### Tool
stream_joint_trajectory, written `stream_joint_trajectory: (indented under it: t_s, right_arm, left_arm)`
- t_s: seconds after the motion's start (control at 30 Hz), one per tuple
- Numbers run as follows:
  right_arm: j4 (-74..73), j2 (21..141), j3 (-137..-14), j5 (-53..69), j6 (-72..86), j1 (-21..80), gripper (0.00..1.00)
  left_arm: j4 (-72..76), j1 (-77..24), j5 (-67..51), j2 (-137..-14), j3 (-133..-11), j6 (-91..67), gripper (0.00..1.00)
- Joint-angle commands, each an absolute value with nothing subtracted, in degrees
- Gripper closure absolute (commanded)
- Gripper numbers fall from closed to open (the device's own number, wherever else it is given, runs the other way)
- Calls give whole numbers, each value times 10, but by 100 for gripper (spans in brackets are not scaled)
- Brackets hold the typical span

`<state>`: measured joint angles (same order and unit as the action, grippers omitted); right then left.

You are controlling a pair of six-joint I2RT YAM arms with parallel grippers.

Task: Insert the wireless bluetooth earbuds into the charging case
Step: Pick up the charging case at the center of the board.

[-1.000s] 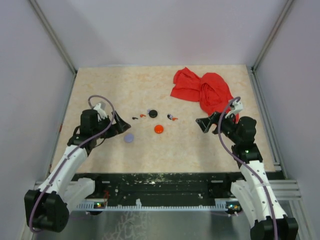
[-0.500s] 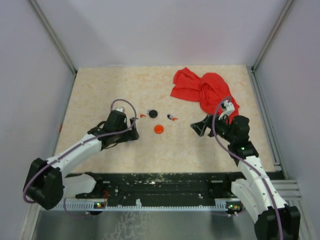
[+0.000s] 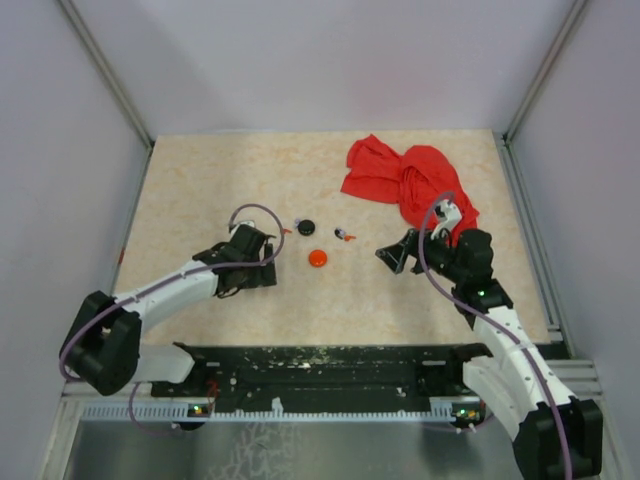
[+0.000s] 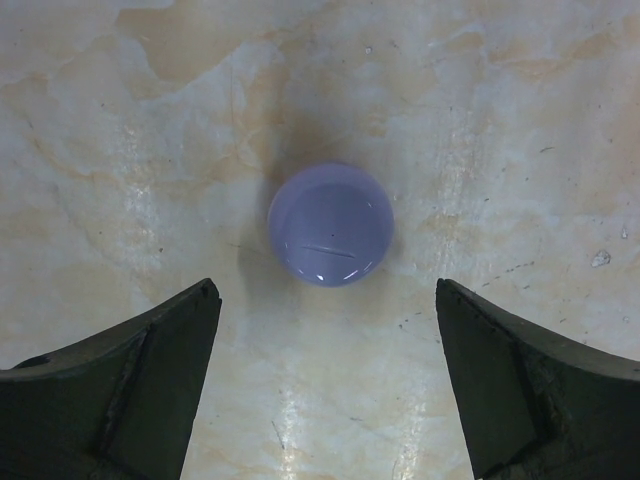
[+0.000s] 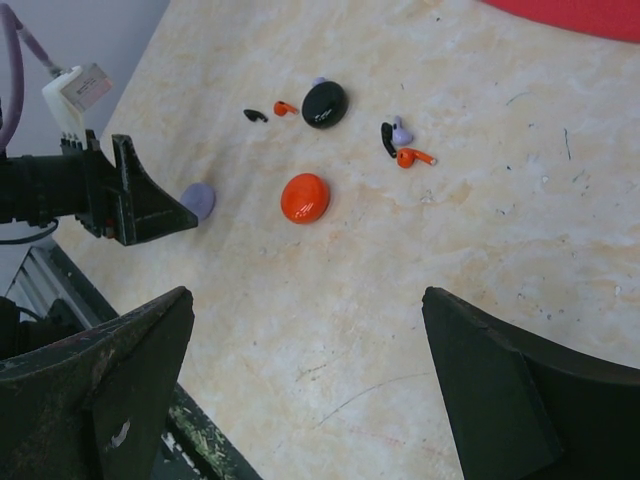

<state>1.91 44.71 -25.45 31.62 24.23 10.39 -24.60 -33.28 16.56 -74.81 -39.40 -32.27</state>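
Six tiny earbuds (image 5: pixel 404 154) lie among three smooth round charging cases (image 5: pixel 325 104).

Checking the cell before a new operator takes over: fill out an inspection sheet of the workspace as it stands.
Surface: beige mottled table, a few dark specks and scratches.
Job's things: black, red and lavender charging cases on the table; three earbuds lie left of the black one, three more right of it, all outside the cases.
Clutter: crumpled red cloth at the far right.
Grippers: left gripper open over the lavender case, not touching it; right gripper open, empty.
Cables: purple cable looped along each arm, clear of the job's things.
Surroundings: pale walls, metal frame rails.
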Motion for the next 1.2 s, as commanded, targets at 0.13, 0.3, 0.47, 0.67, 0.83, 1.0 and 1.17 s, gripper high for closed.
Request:
stream_joint_trajectory:
  t_s: [0.13, 0.3, 0.47, 0.67, 0.83, 1.0, 1.17]
  right_arm:
    - [49, 441, -256, 322, 237, 113, 2]
    - [48, 442, -254, 321, 235, 119, 2]
    - [48, 446, -256, 322, 234, 124, 2]
    - [50, 450, -256, 322, 233, 134, 2]
    - [54, 458, -258, 318, 232, 149, 2]
    - [59, 472, -260, 313, 232, 162, 2]
    - [92, 505, -258, 338, 255, 172, 2]
  left_arm:
    - [-209, -336, 193, -793, -410, -317, 11]
    - [-196, -336, 198, -809, -409, -309, 18]
    - [-181, -335, 178, -823, -412, -296, 25]
    - [-166, -335, 147, -833, -414, -271, 33]
    - [-139, -340, 91, -840, -413, -245, 43]
    - [-111, -356, 63, -848, -414, -224, 51]
    - [-77, -388, 50, -852, -420, -187, 53]
